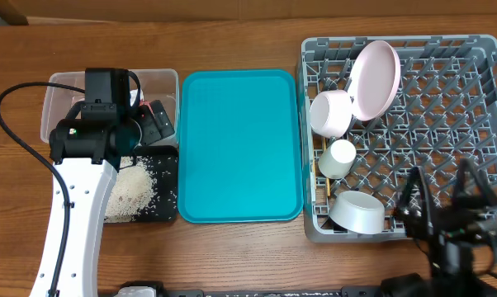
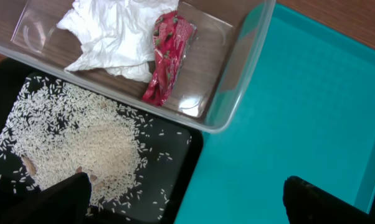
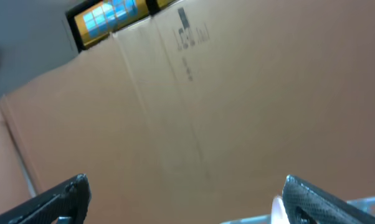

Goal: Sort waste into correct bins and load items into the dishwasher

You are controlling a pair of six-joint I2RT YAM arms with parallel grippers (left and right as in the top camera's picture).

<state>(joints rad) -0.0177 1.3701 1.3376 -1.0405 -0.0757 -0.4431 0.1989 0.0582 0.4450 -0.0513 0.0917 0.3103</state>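
Landmark: teal tray (image 1: pixel 240 144), a flat smooth plastic rectangle with rounded corners, lying mid-table.

Left of the teal tray, far end: clear tub (image 2: pixel 237 81), with thin glossy walls, is holding the crumpled white napkin (image 2: pixel 116 34). The shiny red wrapper (image 2: pixel 169 56) is lying against the napkin's side nearer the teal tray.

Left of the teal tray, near end, just beside its edge: matte black tray (image 2: pixel 178 155) is carrying the rice (image 2: pixel 81 146), heaped, with loose grains scattering round it.

Left gripper (image 2: pixel 186 202) is hovering over the seam between black tray and teal tray, fingers spread wide, grasping nothing.

Right of the teal tray: grey latticed dish rack (image 1: pixel 496 99).
- pink plate (image 1: pixel 374 78) is standing on edge
- round white bowl (image 1: pixel 331 113) is leaning on the plate's side toward the teal tray
- white cup (image 1: pixel 341 157) and a second bowl (image 1: pixel 357 212) are sitting nearer the front
- thin wooden chopsticks (image 1: pixel 321 177) are seemingly lying along the wall nearest the teal tray; too small to confirm

Right gripper (image 3: pixel 187 202), well right of the teal tray, is facing plain brown cardboard (image 3: pixel 237 93), fingers apart and empty.
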